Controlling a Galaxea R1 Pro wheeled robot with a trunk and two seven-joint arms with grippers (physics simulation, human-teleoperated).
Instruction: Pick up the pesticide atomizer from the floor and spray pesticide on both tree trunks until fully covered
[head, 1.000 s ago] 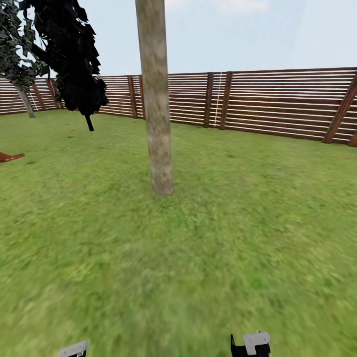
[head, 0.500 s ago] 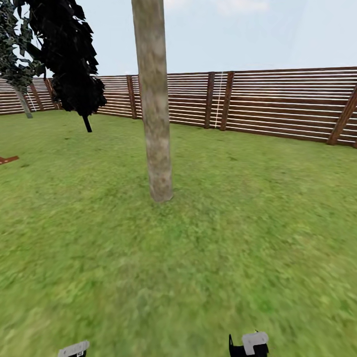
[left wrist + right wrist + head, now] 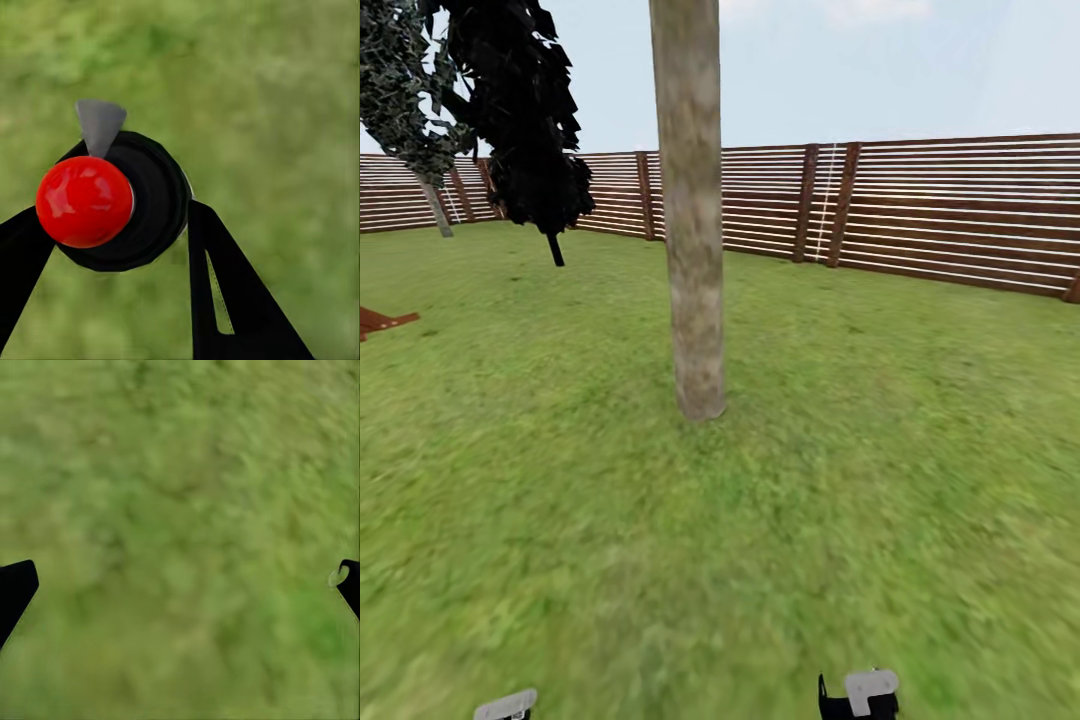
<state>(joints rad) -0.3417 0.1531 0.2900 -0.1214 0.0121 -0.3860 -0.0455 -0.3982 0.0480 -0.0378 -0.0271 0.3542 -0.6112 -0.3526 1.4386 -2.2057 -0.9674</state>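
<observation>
The left end effector (image 3: 112, 225) is clamped on the pesticide atomizer (image 3: 120, 199), a black round-bodied sprayer with a red ball top (image 3: 84, 201) and a grey nozzle tip (image 3: 100, 124), carried low over the grass with a black finger (image 3: 225, 285) pressed against its side. The right end effector (image 3: 180, 585) hangs released, its two black tips spread wide over bare lawn and grasping nothing. Ahead, in the head view, a thick grey-brown tree trunk (image 3: 692, 220) rises from the lawn (image 3: 860, 480), near but seemingly out of reach of the arms; its canopy is cut off above the frame. The risk from here, by my reading, is spraying from too far off or with the nozzle aimed down at the ground, so the mist lands on grass and leaves bark uncovered; rolling in too fast could also knock the base or an arm into the trunk. The ground is flat, blurry green turf. A brown slatted fence (image 3: 950, 210) closes the garden behind, a near-black thin-trunked tree (image 3: 525, 120) stands toward the far left corner, and pale sky sits above.
</observation>
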